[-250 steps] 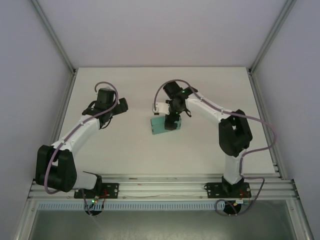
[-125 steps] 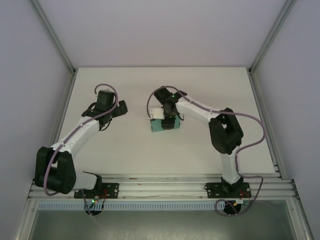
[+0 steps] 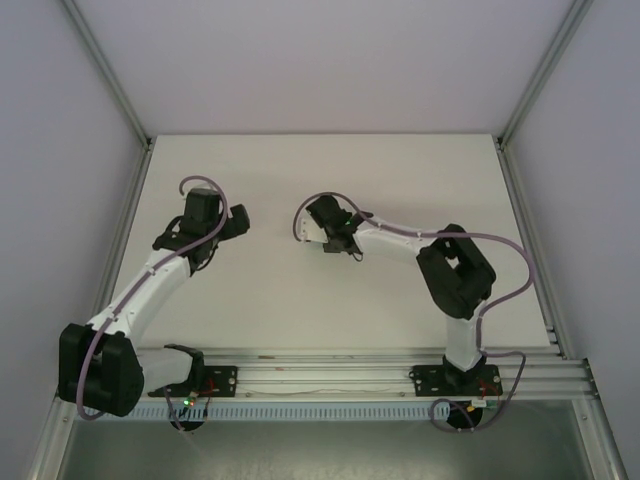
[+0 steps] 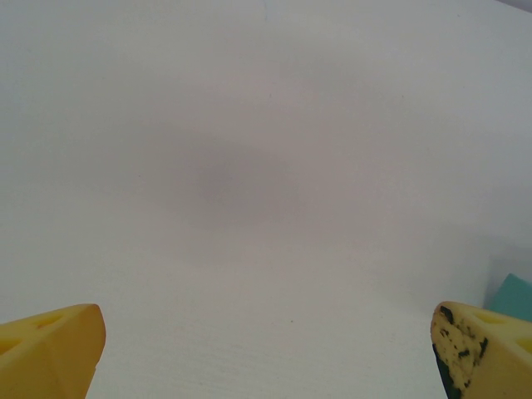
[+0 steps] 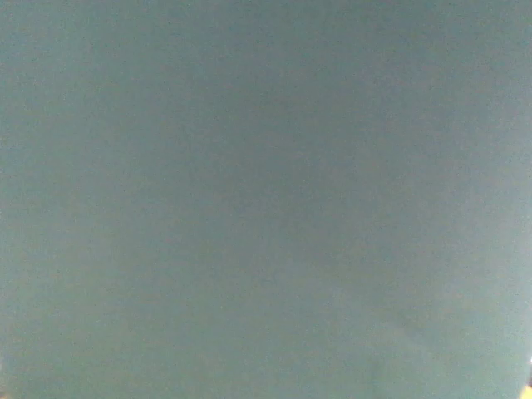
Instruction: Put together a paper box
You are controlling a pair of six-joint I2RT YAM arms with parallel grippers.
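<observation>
L gripper [image 4: 266,356]: jaws wide apart, nothing btwn them, yellow fingertips [image 4: 50,353] hanging over bare white table [image 3: 420,190], L of centre. R gripper [image 3: 325,240]: low near mid-table, a bit toward far side; can't tell if jaws are apart or clamped, pads hidden. Teal paper box [image 5: 266,199]: card v. close to R wrist cam, plain flat face, no edge or flap to read. L wrist cam catches 1 teal corner at its R edge, just past the fingertip; from above, R wrist sits over it. Risks, my guess: thin card creases or buckles if R jaws bite too hard or off-square. Box may skid on smooth table w/ 1 arm pushing and no brace, L being well apart. Flaps may spring back if not held. Cam this close gives no check on alignment. Writing: no brand, label or text legible anywhere; black specks on 1 L fingertip look like wear, not print.
</observation>
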